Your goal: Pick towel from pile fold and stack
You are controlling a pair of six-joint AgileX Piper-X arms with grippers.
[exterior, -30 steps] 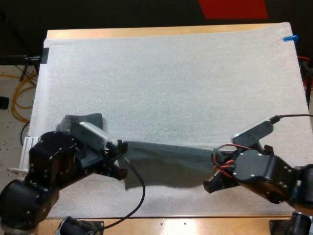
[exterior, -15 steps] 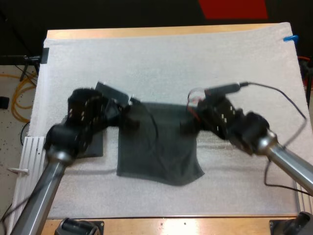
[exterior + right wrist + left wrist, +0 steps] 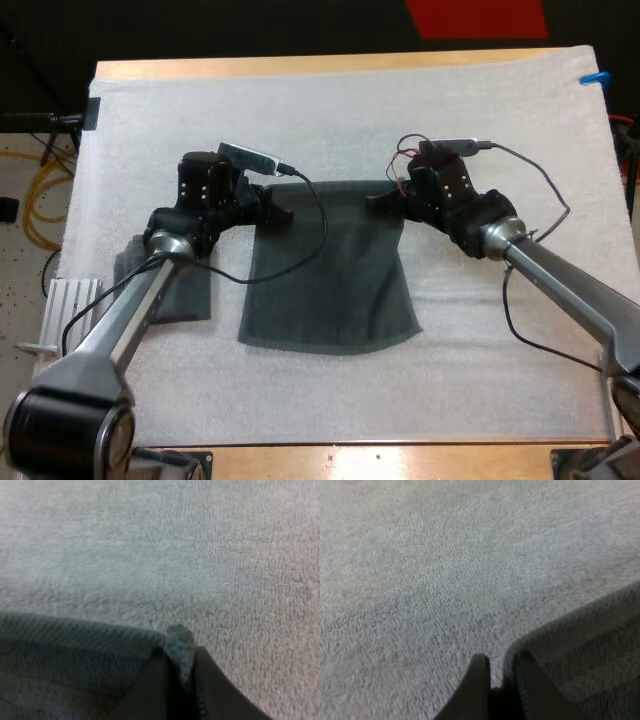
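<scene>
A dark grey-green towel (image 3: 330,270) is held spread over the white mat (image 3: 350,120), its far edge stretched between my two grippers. My left gripper (image 3: 278,209) is shut on the towel's far left corner (image 3: 520,650); its fingers (image 3: 477,685) pinch the cloth. My right gripper (image 3: 378,205) is shut on the far right corner (image 3: 177,642), the cloth bunched between its fingers (image 3: 152,690). A second towel (image 3: 165,285), folded, lies at the mat's left side, partly under my left arm.
The mat's far half is bare white cloth. A white bracket (image 3: 65,300) sits at the table's left edge. The wooden table edge (image 3: 330,65) runs along the far side.
Both grippers have carried the towel's edge away from the near side to the middle of the mat. The towel is now held up by its far edge, trailing toward the near edge.
</scene>
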